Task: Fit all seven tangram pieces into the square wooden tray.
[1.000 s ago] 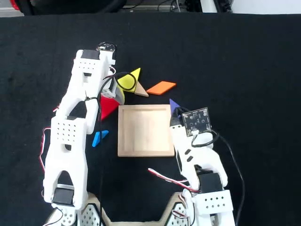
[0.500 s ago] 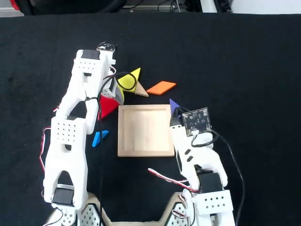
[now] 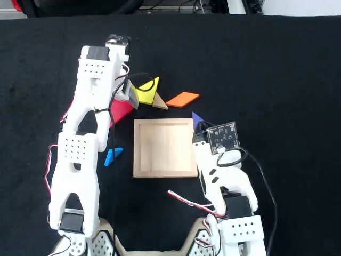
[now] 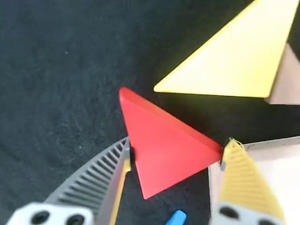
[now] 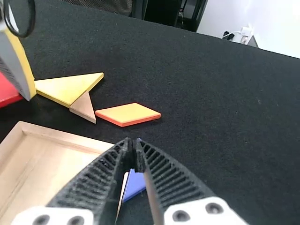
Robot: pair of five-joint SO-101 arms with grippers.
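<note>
Red triangle point(image 4: 164, 150) (thick, sharp-cornered) pinched between left fingers point(image 4: 103, 174), right fingers point(image 5: 161, 171) closed together

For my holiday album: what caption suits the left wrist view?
Left gripper grips a red triangle beside a yellow triangle.

Your black table point(image 3: 287, 80) carries the square wooden tray point(image 3: 137, 149) mid-table. Behind it, a yellow triangle point(image 3: 145, 92) touches a small tan triangle point(image 3: 159, 101), with an orange parallelogram point(image 3: 183, 99) just beside. A blue piece point(image 3: 112, 156) lies left of the tray, and a dark blue triangle point(image 3: 196, 118) sits at its far right corner.
</note>
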